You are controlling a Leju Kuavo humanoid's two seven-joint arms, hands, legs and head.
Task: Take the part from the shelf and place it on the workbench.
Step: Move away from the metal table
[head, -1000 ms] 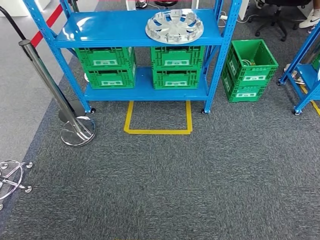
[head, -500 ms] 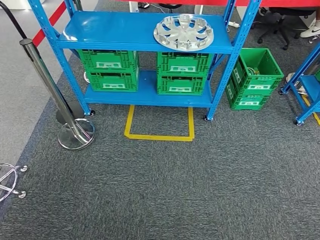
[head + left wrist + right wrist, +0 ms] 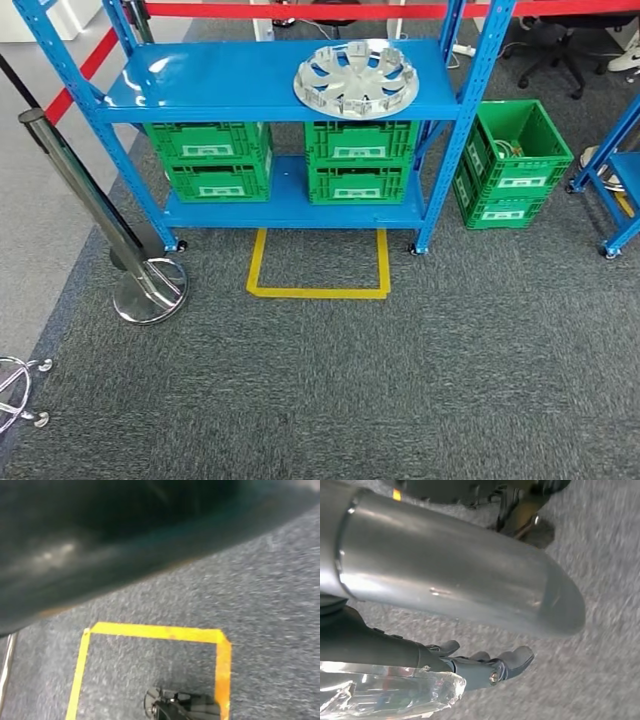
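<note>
The part, a silver hubcap [image 3: 355, 77], lies flat on the top board of the blue shelf [image 3: 226, 80], towards its right end. The shelf stands across the carpet ahead of me in the head view. My right hand [image 3: 486, 667] hangs over the grey carpet in the right wrist view, its dark fingers [image 3: 516, 660] stretched out and apart under the thick grey thumb [image 3: 452, 585], holding nothing. In the left wrist view a small dark piece [image 3: 181, 707] at the picture's edge may be my left hand's fingers; how they lie is unclear.
Green crates [image 3: 215, 160] [image 3: 358, 160] fill the lower shelf, and another green crate [image 3: 517, 165] stands on the floor to its right. A yellow tape square [image 3: 317, 262] marks the carpet before the shelf. A leaning chrome post [image 3: 147, 290] with red belts stands left; another blue rack [image 3: 615, 170] stands right.
The whole head picture has shifted: the camera has moved, and the shelf and tape square now sit lower and look slightly larger. The hubcap has not moved on the shelf.
</note>
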